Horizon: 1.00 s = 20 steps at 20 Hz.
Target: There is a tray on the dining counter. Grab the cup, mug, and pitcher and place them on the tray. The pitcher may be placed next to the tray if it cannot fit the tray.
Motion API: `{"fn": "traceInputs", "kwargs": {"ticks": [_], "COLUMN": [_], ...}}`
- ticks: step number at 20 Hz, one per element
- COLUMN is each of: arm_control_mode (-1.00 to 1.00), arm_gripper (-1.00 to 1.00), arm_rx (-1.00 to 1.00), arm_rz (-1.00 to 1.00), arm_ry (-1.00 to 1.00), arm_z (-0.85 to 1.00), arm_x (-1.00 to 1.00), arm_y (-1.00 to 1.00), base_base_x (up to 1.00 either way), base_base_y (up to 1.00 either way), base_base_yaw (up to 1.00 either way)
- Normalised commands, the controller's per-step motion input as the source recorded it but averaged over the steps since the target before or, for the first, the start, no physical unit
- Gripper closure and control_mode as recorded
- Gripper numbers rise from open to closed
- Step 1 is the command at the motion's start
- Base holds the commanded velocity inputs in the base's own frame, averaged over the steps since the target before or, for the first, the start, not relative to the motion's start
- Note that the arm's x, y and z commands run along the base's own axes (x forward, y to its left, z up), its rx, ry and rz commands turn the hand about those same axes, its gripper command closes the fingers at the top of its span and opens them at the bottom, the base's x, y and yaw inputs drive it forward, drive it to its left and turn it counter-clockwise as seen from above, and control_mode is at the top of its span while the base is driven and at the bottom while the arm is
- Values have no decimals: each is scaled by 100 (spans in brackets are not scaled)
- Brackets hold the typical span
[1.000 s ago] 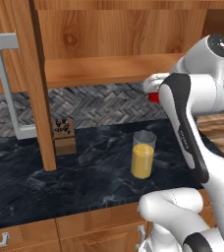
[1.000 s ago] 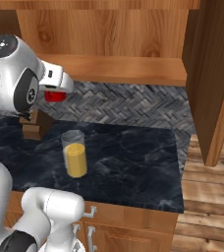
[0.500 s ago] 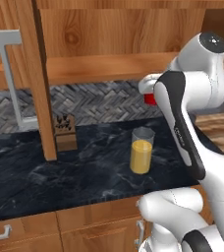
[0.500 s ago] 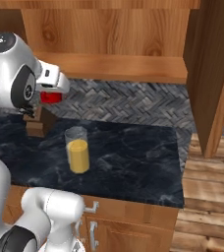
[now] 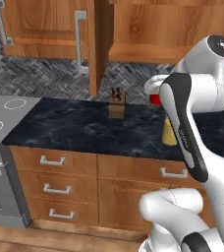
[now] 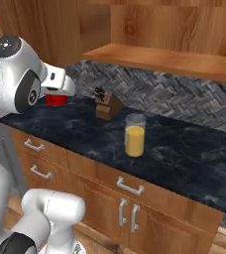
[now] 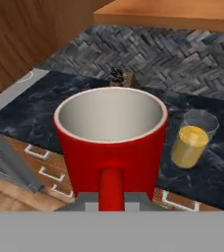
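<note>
The whole scene has shifted since the earlier frames, so the base has driven and the stove side now shows; the small red cylindrical mug (image 7: 111,142) is still clamped in the gripper (image 7: 111,199) by its handle, carried upright above the counter edge, mouth up, its white inside empty. On the black marbled counter (image 6: 184,154) the tall clear glass stands upright, about half full of orange-yellow liquid, near a wooden knife block (image 6: 105,105)
</note>
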Motion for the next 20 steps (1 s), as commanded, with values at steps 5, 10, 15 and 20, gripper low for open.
{"fn": "traceInputs", "kwargs": {"ticks": [5, 10, 15, 20], "arm_control_mode": [100, 100, 100, 100], "arm_gripper": [100, 100, 100, 100], "arm_rx": [0, 0, 0, 0], "arm_rz": [0, 0, 0, 0], "arm_ry": [0, 0, 0, 0], "arm_z": [0, 0, 0, 0], "arm_x": [0, 0, 0, 0], "arm_y": [0, 0, 0, 0], "base_base_x": [-8, 0, 0, 0], "base_base_y": [0, 0, 0, 0], "base_base_yaw": [74, 74, 73, 71]}}
